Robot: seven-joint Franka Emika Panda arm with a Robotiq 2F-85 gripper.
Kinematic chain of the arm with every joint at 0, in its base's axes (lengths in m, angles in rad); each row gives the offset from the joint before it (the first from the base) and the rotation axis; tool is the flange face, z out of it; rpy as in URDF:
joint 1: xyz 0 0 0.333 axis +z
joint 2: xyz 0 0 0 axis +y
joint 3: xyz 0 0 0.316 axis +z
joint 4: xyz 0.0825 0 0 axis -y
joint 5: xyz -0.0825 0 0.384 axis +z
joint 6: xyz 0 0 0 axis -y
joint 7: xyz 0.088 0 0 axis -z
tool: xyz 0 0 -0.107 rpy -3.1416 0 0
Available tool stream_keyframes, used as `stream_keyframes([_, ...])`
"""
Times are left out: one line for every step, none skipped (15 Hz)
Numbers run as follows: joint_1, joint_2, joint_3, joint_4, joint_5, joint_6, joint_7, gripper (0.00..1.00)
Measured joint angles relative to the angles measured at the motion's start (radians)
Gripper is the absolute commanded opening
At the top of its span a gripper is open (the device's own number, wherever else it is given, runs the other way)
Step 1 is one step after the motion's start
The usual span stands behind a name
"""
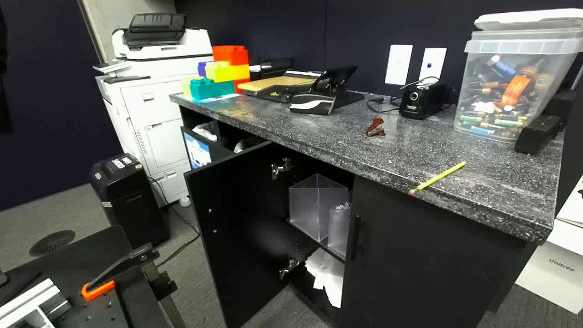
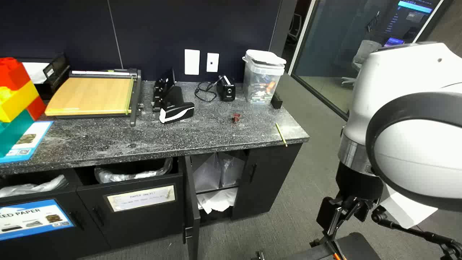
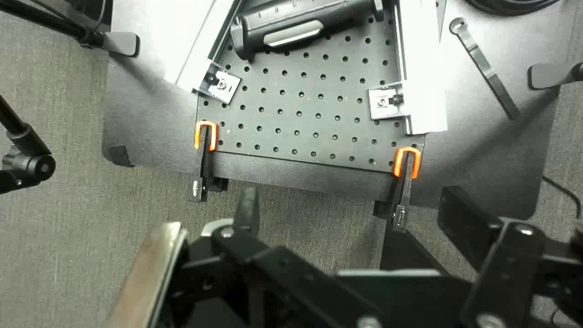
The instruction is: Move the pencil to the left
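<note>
The pencil is thin and yellow-green and lies on the right part of the speckled counter in both exterior views, pencil [image 1: 437, 178] and pencil [image 2: 281, 134]. Its eraser end is at the counter's front edge and its other end points back. My gripper [image 2: 344, 220] hangs off the counter's right end, lower than the countertop and apart from the pencil. In the wrist view my gripper [image 3: 357, 214] has its fingers wide apart with nothing between them. The pencil is out of the wrist view.
On the counter [image 1: 319, 141] are a reddish-brown staple remover [image 1: 375, 127], black sharpener [image 1: 421, 100], battery tub [image 1: 496, 98], black punch [image 2: 177, 112], paper cutter [image 2: 94, 95] and toy blocks [image 2: 18, 97]. A cabinet door [image 1: 237, 232] stands open. Orange-tipped clamps [image 3: 406, 161] hold a perforated plate [image 3: 300, 105] under the gripper.
</note>
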Motion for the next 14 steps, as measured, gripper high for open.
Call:
stream_keyframes([0.0,0.0,0.0,0.0,0.0,0.0,0.0,1.0])
stream_keyframes([0.0,0.0,0.0,0.0,0.0,0.0,0.0,1.0])
stream_keyframes([0.0,0.0,0.0,0.0,0.0,0.0,0.0,1.0])
stream_keyframes([0.0,0.0,0.0,0.0,0.0,0.0,0.0,1.0])
stream_keyframes([0.0,0.0,0.0,0.0,0.0,0.0,0.0,1.0])
stream_keyframes([0.0,0.0,0.0,0.0,0.0,0.0,0.0,1.0])
stream_keyframes([0.0,0.0,0.0,0.0,0.0,0.0,0.0,1.0])
stream_keyframes([0.0,0.002,-0.001,0.002,0.0,0.003,0.003,1.0])
stream_keyframes([-0.001,0.01,-0.004,0.012,0.0,0.005,0.007,1.0])
stream_keyframes([-0.006,0.027,-0.011,0.037,0.0,0.006,0.01,1.0])
stream_keyframes([-0.016,0.054,-0.021,0.077,-0.001,0.006,0.01,1.0])
stream_keyframes([-0.028,0.089,-0.035,0.13,-0.001,0.006,0.01,1.0])
stream_keyframes([-0.039,0.129,-0.051,0.188,-0.001,0.006,0.01,1.0])
stream_keyframes([-0.05,0.172,-0.067,0.249,0.001,0.006,0.009,1.0])
